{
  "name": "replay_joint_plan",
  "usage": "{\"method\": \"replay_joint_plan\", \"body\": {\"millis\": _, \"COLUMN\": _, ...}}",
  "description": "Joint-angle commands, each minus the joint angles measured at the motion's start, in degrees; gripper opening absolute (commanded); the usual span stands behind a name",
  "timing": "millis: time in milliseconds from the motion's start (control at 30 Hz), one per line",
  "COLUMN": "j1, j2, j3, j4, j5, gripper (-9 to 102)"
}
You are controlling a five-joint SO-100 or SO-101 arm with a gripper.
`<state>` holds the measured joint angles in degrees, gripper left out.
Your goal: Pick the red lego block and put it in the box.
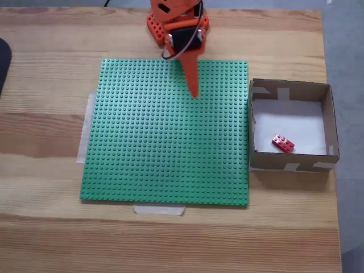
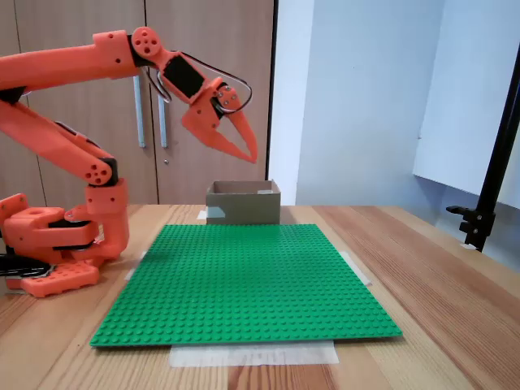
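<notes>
The red lego block (image 1: 282, 143) lies on the white floor of the box (image 1: 326, 123), near its front wall in a fixed view from above. In the side fixed view the box (image 2: 244, 203) stands beyond the far edge of the baseplate, and the block inside is hidden by its wall. My orange gripper (image 2: 248, 148) hangs high above the green baseplate with its fingers together and nothing held. From above the gripper (image 1: 193, 91) points down over the baseplate's far middle, well left of the box.
A big green studded baseplate (image 1: 165, 133) is taped to the wooden table. The arm's orange base (image 2: 57, 244) sits at the table's left in the side view. A black stand (image 2: 487, 187) rises at the right edge.
</notes>
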<state>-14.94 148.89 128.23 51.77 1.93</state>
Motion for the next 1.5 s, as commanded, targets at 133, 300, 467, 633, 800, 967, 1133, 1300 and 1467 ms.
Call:
{"method": "replay_joint_plan", "body": {"millis": 133, "j1": 4.2, "j2": 9.3, "j3": 7.9, "j4": -3.3, "j5": -1.4, "gripper": -1}}
{"method": "replay_joint_plan", "body": {"millis": 300, "j1": 8.0, "j2": 12.0, "j3": 13.6, "j4": -5.8, "j5": -0.6, "gripper": -1}}
{"method": "replay_joint_plan", "body": {"millis": 467, "j1": 10.7, "j2": 13.5, "j3": 19.5, "j4": -8.4, "j5": -1.5, "gripper": -1}}
{"method": "replay_joint_plan", "body": {"millis": 633, "j1": 12.0, "j2": 14.4, "j3": 24.7, "j4": -11.4, "j5": -2.4, "gripper": -1}}
{"method": "replay_joint_plan", "body": {"millis": 800, "j1": 12.6, "j2": 15.4, "j3": 28.7, "j4": -12.4, "j5": -3.5, "gripper": -1}}
{"method": "replay_joint_plan", "body": {"millis": 967, "j1": 12.7, "j2": 15.7, "j3": 31.6, "j4": -12.6, "j5": -3.4, "gripper": -1}}
{"method": "replay_joint_plan", "body": {"millis": 1133, "j1": 12.7, "j2": 19.5, "j3": 35.8, "j4": -13.4, "j5": -4.1, "gripper": -1}}
{"method": "replay_joint_plan", "body": {"millis": 1300, "j1": 11.9, "j2": 35.3, "j3": 43.1, "j4": -8.2, "j5": -7.0, "gripper": -1}}
{"method": "replay_joint_plan", "body": {"millis": 1467, "j1": 12.0, "j2": 35.9, "j3": 44.9, "j4": -4.5, "j5": -9.9, "gripper": -1}}
